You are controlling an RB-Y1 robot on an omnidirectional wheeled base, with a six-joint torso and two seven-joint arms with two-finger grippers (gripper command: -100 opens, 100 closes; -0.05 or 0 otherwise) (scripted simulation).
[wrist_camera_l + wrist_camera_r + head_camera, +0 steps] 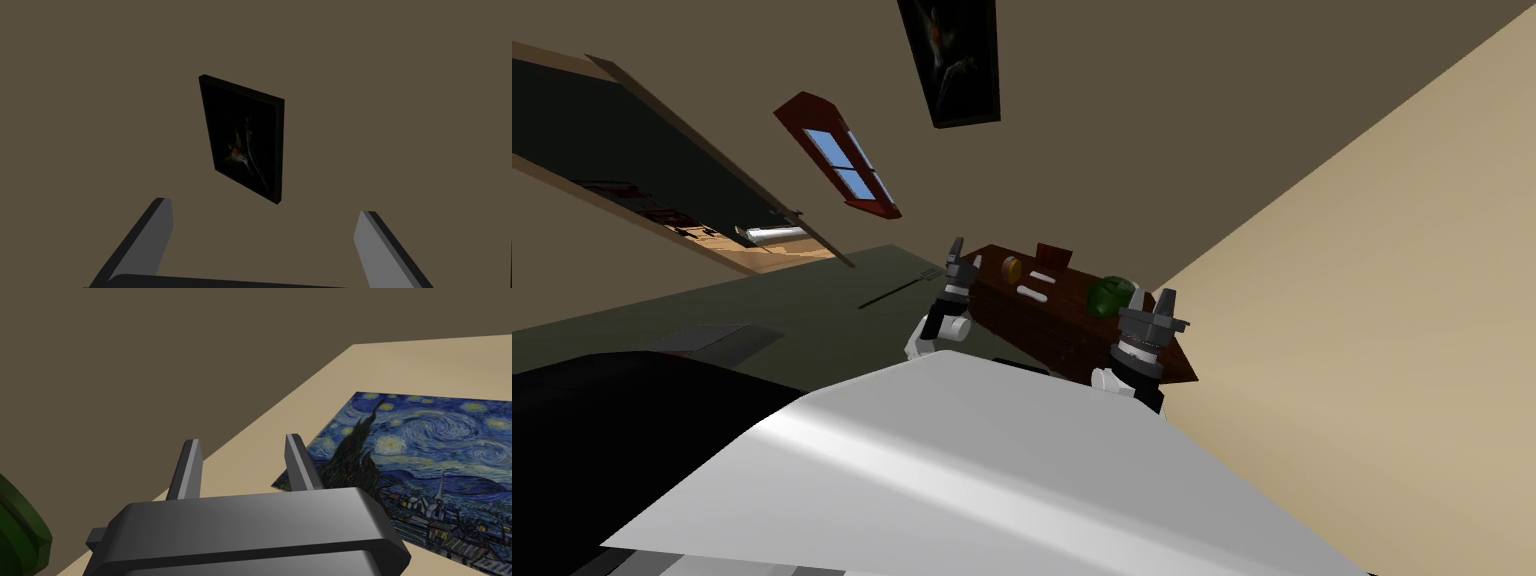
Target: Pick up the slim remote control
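Note:
A dark brown table (1072,318) stands ahead against the wall. Two slim white bars lie on it, one nearer me (1029,294) and one further back (1042,277); I cannot tell which is the remote control. My left gripper (964,256) hovers at the table's left end, and its fingers (162,225) stand wide open and empty. My right gripper (1152,298) is raised over the table's right end, beside a green object (1110,295). Its fingers (191,468) stand apart with nothing between them.
On the table also sit a yellow round thing (1011,267) and a small brown box (1052,254). The green object (20,533) lies close beside my right hand. A beige wall (1362,300) closes the right side. A thin dark rod (897,290) lies on the floor to the left.

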